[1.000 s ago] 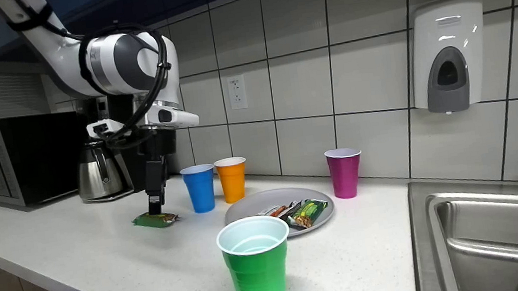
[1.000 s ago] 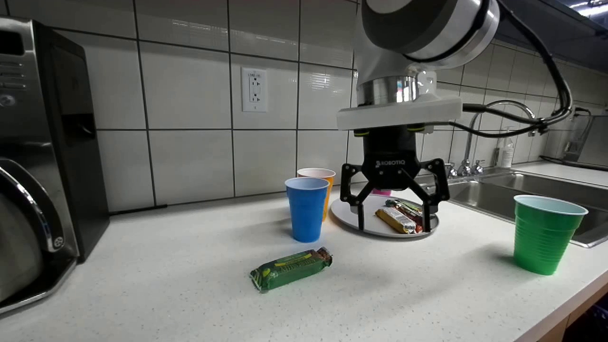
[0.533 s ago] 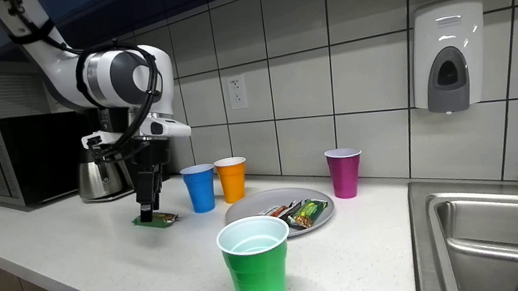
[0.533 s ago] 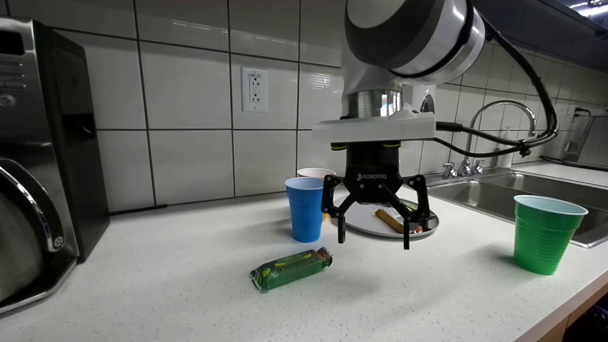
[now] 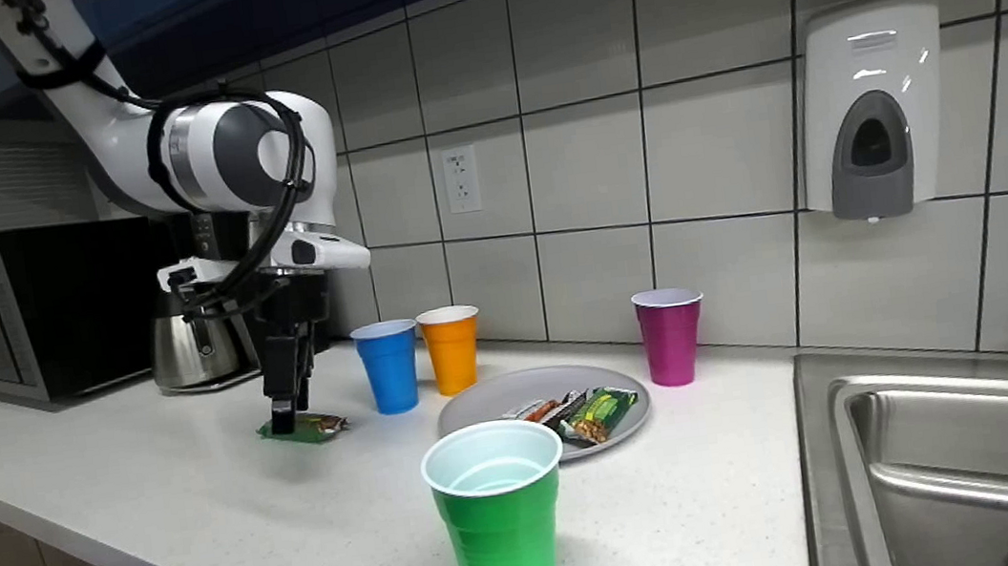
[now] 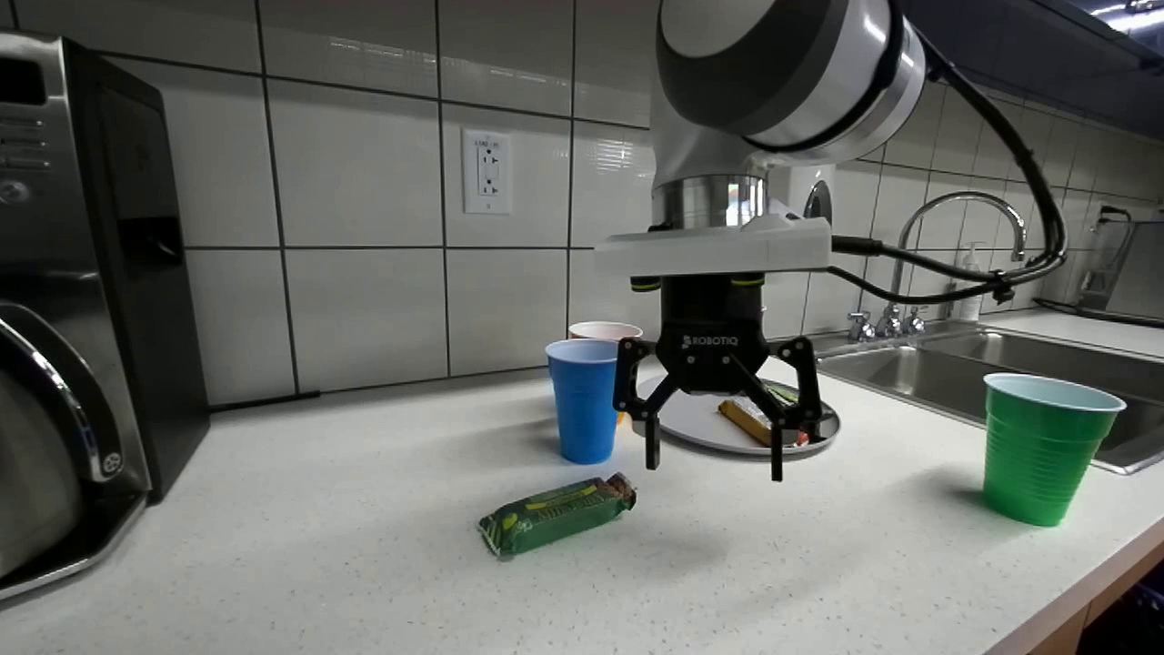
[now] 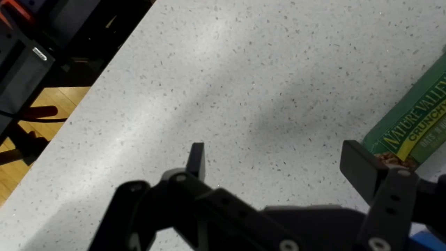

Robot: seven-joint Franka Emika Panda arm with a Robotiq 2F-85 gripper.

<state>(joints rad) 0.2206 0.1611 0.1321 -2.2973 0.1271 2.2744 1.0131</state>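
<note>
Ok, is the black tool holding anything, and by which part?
Nothing is held: the tool stands open, apart from the green, oblong, wrapped snack bar.

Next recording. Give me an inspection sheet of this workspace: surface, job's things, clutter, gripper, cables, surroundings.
Surface: pale, speckled countertop.
Job's things: green-wrapped bar, lying loose on the countertop.
Clutter: gray plate bearing wrapped bars; blue cup, orange cup, purple cup and green cup, all upright.
Gripper: open, apart from the green-wrapped bar, holding nothing.
Cables: black cables looped alongside the arm.
Surroundings: tiled wall, microwave, steel carafe, soap dispenser, sink.
</note>
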